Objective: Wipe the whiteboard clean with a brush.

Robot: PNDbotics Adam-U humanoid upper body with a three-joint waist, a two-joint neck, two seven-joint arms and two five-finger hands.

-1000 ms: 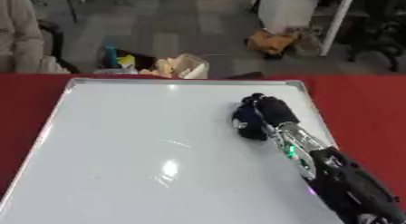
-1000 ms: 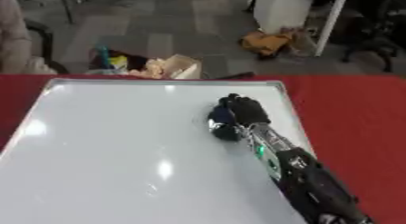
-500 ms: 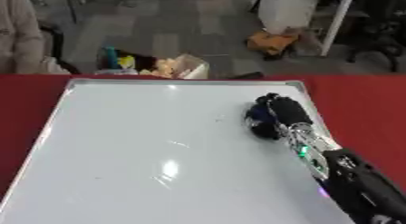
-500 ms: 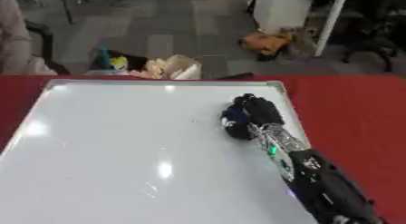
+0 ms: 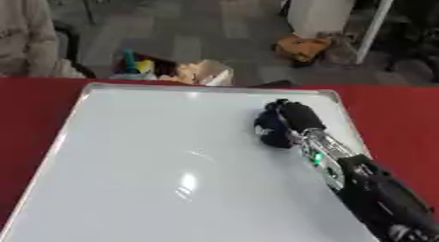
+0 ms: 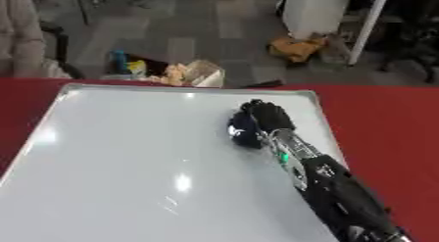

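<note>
We work w/ the right hand (image 5: 290, 119) only; the left hand shows in neither view. The right arm comes in from the lower right corner and reaches diagonally over the board (image 5: 129, 177), which lies flat on a red table (image 5: 394, 113).

Hand state: fingers curled down over a dark object, which we take to be the brush (image 5: 271, 130), pressed against the board's surface. Only a dark rounded mass shows under and just left of the fingers, so we cannot tell the brush's shape or how the thumb sits.

Position: brush sits in the upper right part of the board, near the right rim and somewhat below the far rim.

Progress, judged from the surface: the board reads white throughout, w/ ceiling-light glare near centre and lower centre. We see no clear marker strokes anywhere. Approx. status: wiping looks mostly or wholly done. A faint mark could hide in the glare or under the hand and arm, so the strip along the right rim remains unverified.

Remaining, as we judge: check that covered strip, then lift the brush off.
</note>
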